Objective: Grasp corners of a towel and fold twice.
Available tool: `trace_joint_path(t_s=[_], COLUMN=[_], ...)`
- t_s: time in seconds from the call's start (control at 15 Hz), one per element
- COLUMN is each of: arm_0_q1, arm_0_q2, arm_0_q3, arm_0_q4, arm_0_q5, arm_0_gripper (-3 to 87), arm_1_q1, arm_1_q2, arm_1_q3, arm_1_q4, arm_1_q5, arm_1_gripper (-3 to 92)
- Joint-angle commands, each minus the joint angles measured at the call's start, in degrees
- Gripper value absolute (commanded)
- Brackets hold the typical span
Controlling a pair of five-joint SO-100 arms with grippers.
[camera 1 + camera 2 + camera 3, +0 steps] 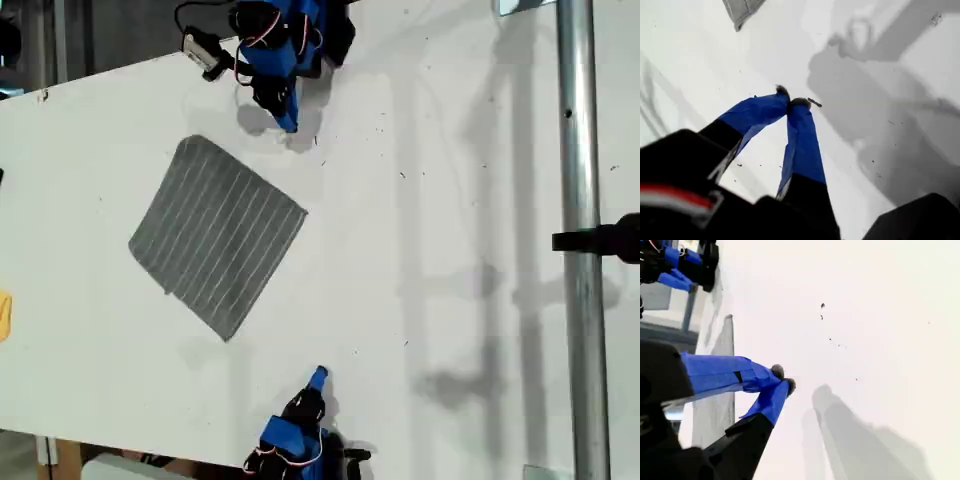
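The towel (218,235), dark grey with thin pale stripes, lies flat and unfolded on the white table (420,220), turned like a diamond. Its corners (228,338) all rest on the table, free of both grippers. My first gripper (318,376) (791,100) is shut on nothing near the exterior view's bottom edge, a short way from the towel's nearest corner (742,10). At the exterior view's top my second gripper (290,124) (783,379) is also shut and holds nothing. It hovers just beyond the towel's far side (720,342), with the first arm (685,262) visible across the table.
A small yellow thing (4,315) sits at the exterior view's left edge. A metal pole (580,200) with a black clamp (600,240) runs down the exterior view's right side and casts shadows (470,300) on the table. Small dark specks (822,305) dot the surface.
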State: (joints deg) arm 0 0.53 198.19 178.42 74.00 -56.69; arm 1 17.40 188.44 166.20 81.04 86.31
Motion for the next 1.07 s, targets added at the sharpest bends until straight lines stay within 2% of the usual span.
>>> trace_joint_path(t_s=[0.0, 0.27, 0.6, 0.8, 1.0], arm_0_q1=[-3.3, -2.8, -2.2, -5.0, -10.9], arm_0_q2=[0.5, 0.5, 0.5, -2.9, -20.0], arm_0_q3=[0.2, 0.2, -3.8, -12.6, -27.9], arm_0_q4=[0.4, 0.4, 1.1, 2.7, 4.6], arm_0_q5=[-48.6, -48.0, -45.0, -41.3, -32.9], arm_0_gripper=[1.8, -2.8, -2.9, -2.9, -2.9], arm_1_q1=[-2.4, -2.4, -5.5, -6.0, -6.4], arm_1_q2=[0.1, 0.1, -1.1, -14.5, -30.1], arm_1_q3=[-2.1, -2.1, -7.3, -19.1, -28.8], arm_1_q4=[0.7, 0.7, -0.3, -2.5, -8.5], arm_1_q5=[-1.1, -1.1, -1.1, -4.0, -7.9], arm_1_gripper=[-0.3, -0.3, -0.3, -0.3, -0.3])
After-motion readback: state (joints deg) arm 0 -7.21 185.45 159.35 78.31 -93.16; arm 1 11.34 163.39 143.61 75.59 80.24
